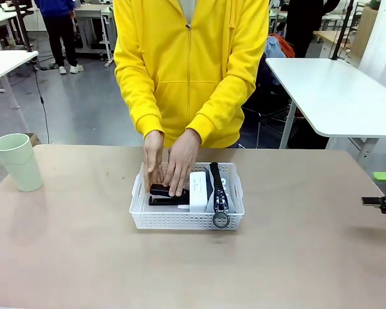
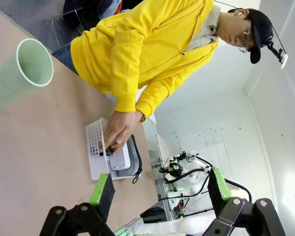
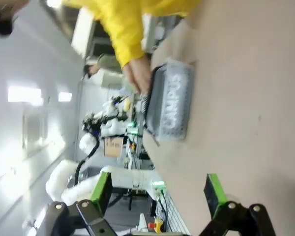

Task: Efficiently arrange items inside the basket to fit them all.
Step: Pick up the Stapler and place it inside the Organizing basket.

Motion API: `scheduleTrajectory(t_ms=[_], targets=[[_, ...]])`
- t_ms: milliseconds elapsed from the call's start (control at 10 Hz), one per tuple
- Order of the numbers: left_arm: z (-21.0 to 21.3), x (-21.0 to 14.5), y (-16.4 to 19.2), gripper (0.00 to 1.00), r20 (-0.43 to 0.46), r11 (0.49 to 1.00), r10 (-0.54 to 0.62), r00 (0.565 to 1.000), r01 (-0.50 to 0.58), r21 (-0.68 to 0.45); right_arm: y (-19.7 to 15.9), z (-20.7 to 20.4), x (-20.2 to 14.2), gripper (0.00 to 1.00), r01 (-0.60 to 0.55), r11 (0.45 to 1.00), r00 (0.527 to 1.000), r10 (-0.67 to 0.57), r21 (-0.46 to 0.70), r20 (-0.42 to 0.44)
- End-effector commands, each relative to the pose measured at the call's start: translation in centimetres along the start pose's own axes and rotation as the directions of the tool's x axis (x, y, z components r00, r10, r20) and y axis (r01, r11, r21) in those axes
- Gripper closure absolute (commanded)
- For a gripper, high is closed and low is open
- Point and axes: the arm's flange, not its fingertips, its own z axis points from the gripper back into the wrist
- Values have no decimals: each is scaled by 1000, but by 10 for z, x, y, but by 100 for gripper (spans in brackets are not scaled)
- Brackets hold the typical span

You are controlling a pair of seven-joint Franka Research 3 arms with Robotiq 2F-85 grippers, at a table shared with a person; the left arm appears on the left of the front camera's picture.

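The white basket sits mid-table. In it, a white box stands on edge beside a grey pouch whose black zipper ends in a ring pull. Both of the person's hands press a black stapler into the basket's left part. The pale green cup stands upright at the table's far left, outside the basket. My right gripper is at the right edge, open and empty. In the left wrist view my left gripper is open, with the cup and basket ahead of it. The right gripper faces the basket.
Bare tan tabletop surrounds the basket on all sides. The person in a yellow hoodie stands at the far edge, leaning over the basket. White tables stand behind.
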Motion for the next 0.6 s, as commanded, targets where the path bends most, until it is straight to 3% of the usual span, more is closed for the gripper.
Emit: scheduleTrajectory(t_ms=[0,500], targets=[[-1,2,-2,0,12,1000,-14,1000,14,-25,5,8,-12,0,-87,995,996,88,54,-29],[-1,2,-2,0,12,1000,-14,1000,14,-25,5,8,-12,0,-87,995,996,88,54,-29]])
